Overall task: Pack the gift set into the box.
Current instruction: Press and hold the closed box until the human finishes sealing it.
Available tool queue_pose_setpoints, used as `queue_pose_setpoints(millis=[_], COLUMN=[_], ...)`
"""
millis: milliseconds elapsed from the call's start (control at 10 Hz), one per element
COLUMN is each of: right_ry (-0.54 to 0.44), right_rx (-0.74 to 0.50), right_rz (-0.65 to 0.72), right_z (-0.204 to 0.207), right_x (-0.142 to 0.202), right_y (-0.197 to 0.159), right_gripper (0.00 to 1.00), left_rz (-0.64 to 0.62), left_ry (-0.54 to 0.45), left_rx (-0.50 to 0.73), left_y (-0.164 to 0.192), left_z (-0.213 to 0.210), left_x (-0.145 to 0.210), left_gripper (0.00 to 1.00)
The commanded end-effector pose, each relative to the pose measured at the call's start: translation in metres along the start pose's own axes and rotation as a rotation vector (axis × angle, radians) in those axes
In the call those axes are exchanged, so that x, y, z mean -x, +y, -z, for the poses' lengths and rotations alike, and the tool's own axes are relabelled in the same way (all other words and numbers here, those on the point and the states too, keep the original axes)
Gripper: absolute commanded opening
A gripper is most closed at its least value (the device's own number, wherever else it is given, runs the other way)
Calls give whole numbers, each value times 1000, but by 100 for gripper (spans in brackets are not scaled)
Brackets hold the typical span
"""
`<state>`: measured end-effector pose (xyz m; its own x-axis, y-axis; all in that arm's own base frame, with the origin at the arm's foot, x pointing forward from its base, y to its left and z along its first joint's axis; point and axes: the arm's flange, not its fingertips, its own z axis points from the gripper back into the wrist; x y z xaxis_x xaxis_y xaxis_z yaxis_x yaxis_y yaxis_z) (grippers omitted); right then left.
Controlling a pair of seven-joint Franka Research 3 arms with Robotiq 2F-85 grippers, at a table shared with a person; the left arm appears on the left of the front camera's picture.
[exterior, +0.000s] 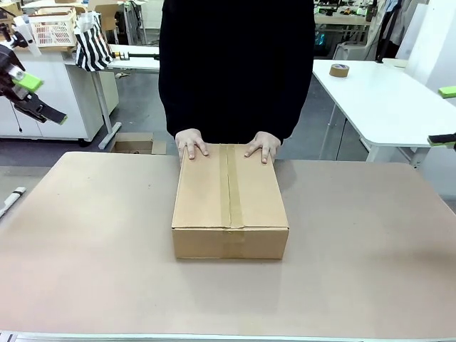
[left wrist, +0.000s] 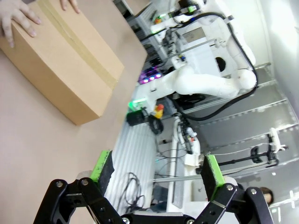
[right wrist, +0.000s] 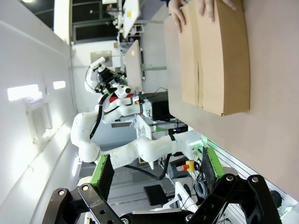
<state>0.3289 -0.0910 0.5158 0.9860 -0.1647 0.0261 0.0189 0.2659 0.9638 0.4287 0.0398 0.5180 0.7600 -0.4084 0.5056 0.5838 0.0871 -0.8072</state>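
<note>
Front view: the box is sitting closed on the matte tan table. It is a shallow rectangular carton of brown corrugated cardboard with crisp edges. Its top flaps are lying flat, with a glossier brown tape strip running along the centre seam and folding over the near face. A person in a black top is standing at the far side, pressing one hand and the other hand flat on the far corners of the lid, fingers spread. The left gripper is hanging raised, with the box well off to its right. Its black fingers with green pads are standing apart and gripping nothing. The right gripper is peeking in at the frame edge, with the box well off to its left.

Left wrist view: the left gripper is showing black linkage fingers and ribbed green pads. The jaws are spread wide, with nothing between them. The box is lying well beyond the fingertips, off to one side, with the taped seam visible. A person's hand is resting on its far end.

Right wrist view: the right gripper is likewise standing wide open and empty. The box is lying far ahead of the pads, and the person's fingers are touching its far edge.
</note>
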Motion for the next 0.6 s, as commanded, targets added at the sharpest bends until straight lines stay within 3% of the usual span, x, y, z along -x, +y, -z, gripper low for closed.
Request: queue_pose_setpoints(millis=[0, 100, 200, 300, 500], right_ry=[8, -4, 72, 83, -18], right_rx=[61, 64, 41, 21, 68], right_rz=[-156, -370, -568, -666, -938], right_z=[27, 58, 92, 119, 163], right_x=[-9, -18, -25, -24, -10], right_y=[15, 31, 46, 56, 62], right_gripper=[100, 100, 100, 100, 100], left_rz=[178, 331, 471, 569, 709], left_ry=[120, 170, 204, 236, 220], left_rx=[-218, -316, -455, -502, -609], left_y=[-4, -6, -7, -9, -13], left_z=[35, 61, 92, 114, 148], left_x=[-30, -51, -71, -82, -92], left_gripper=[100, 100, 100, 100, 100])
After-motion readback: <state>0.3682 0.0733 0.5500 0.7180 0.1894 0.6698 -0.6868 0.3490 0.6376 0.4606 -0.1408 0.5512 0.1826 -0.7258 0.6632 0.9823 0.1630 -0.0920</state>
